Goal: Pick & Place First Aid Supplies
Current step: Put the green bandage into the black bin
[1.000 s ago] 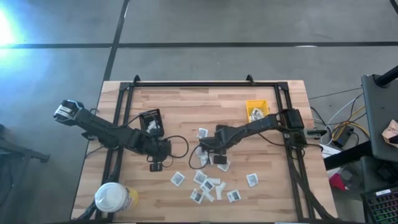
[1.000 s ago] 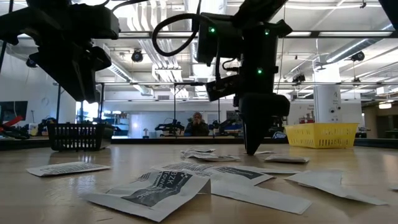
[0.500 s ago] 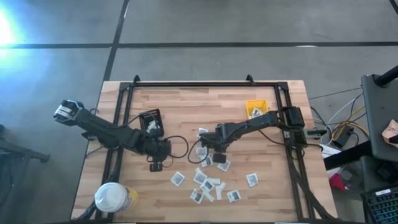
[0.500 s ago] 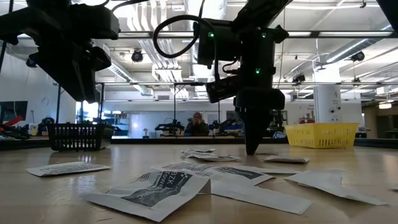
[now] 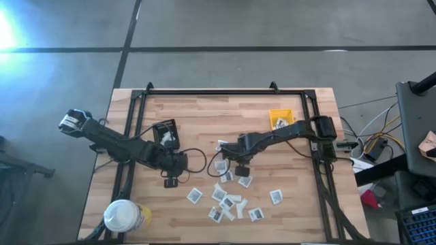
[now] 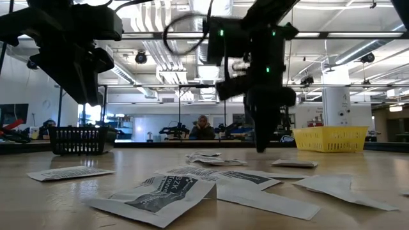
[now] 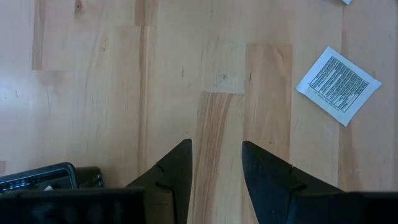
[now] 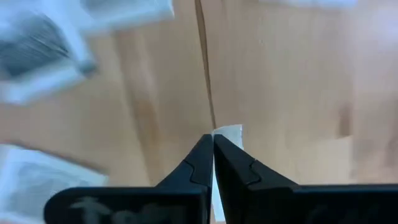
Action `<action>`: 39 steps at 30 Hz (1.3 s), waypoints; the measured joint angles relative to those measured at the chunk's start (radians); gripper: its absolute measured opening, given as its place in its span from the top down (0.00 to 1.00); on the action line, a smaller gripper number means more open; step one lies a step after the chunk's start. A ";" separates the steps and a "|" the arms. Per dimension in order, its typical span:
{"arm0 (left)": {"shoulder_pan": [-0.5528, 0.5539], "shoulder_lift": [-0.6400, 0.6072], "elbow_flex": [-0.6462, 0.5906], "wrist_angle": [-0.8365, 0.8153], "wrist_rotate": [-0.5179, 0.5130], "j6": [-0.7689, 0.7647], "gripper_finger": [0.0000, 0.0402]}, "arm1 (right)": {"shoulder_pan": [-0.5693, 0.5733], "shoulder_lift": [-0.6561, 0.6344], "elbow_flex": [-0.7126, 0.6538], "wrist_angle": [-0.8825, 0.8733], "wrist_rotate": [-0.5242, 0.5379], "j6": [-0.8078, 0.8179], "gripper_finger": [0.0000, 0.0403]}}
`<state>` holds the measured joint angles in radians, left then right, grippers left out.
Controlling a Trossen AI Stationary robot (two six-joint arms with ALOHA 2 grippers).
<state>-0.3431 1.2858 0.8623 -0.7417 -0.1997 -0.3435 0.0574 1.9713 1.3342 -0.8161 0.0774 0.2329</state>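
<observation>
Right gripper [image 8: 213, 144] at table centre, dark fingers pinched shut on thin white paper packet [image 8: 227, 132]. Only an edge caught: could slip free, flutter down short of small yellow plastic bin [image 5: 281, 118] at 1 o'clock. Left gripper [image 7: 216, 163] parted, empty, toward 9 o'clock.

We are in a large robotics lab or workshop. Beyond the butcher-block table [image 6: 358, 167] we see a long hall with exposed ceiling pipes and strip lights [image 6: 160, 61], workbenches loaded with equipment [image 6: 172, 133], and a person [image 6: 203, 128] seated far off. From above, the table stands on a grey concrete floor [image 5: 225, 24], framed by black rails [image 5: 211, 90], with loose cables [image 5: 371, 139] beside it.
</observation>
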 joint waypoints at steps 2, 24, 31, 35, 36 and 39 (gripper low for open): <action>0.000 0.000 0.000 0.001 -0.004 0.000 0.67 | 0.003 -0.044 0.001 0.006 -0.006 -0.005 0.97; 0.000 0.000 -0.002 0.385 -0.084 0.260 0.67 | 0.048 -0.213 -0.008 0.216 -0.293 -0.238 0.98; 0.000 0.004 -0.002 0.544 -0.086 0.353 0.67 | 0.047 -0.223 -0.003 0.320 -0.419 -0.337 0.98; 0.000 0.018 -0.002 0.597 -0.085 0.376 0.67 | 0.047 -0.229 -0.002 0.422 -0.516 -0.382 0.98; 0.000 0.023 -0.002 0.611 -0.085 0.380 0.67 | 0.047 -0.229 -0.002 0.450 -0.533 -0.391 0.98; 0.000 0.041 -0.002 0.656 -0.084 0.398 0.67 | 0.047 -0.229 -0.002 0.518 -0.568 -0.415 0.98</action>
<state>-0.3431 1.3264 0.8604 -0.0859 -0.2832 0.0542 0.1047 1.7424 1.3323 -0.2977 -0.4904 -0.1825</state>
